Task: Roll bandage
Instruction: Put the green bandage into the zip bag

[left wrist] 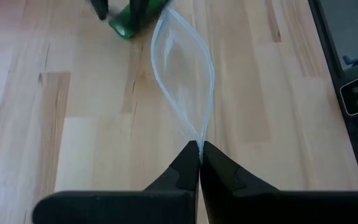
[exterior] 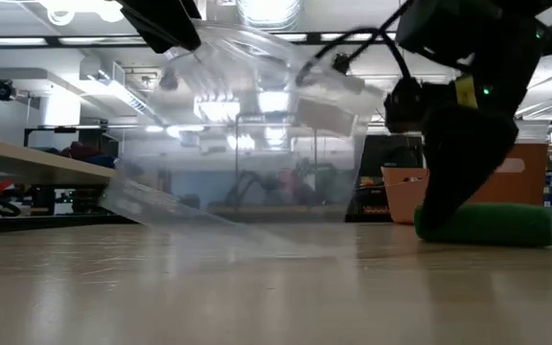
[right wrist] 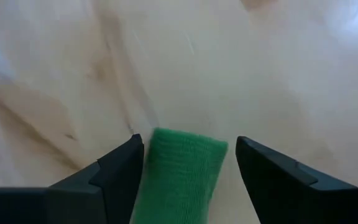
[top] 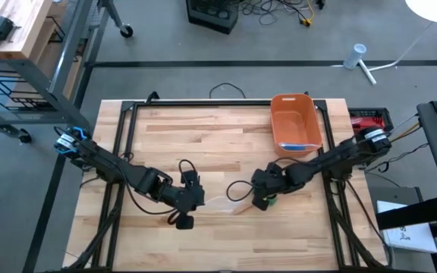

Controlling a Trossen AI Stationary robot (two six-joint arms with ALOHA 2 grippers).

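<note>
**Green bandage roll between spread fingers**

The green bandage roll [right wrist: 180, 174] lies on the table [top: 203, 129], its long axis running along the right gripper's [right wrist: 188, 165] reach, between spread fingers with gaps either side. Just beyond lies a clear plastic bag [left wrist: 182, 74], pinched by the left gripper [left wrist: 200, 149]. An orange bin [top: 294, 121] sits behind.

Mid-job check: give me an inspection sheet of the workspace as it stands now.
Surface: wooden table, bare planks.
Job's things: green bandage roll lying on the table; clear plastic bag beside it, mouth open.
Clutter: orange bin at the far edge.
Grippers: left gripper shut on the bag's edge; right gripper open, straddling the roll.
Cables: black cables looping off both arms.
Surroundings: grey floor, workbench at far left.
</note>
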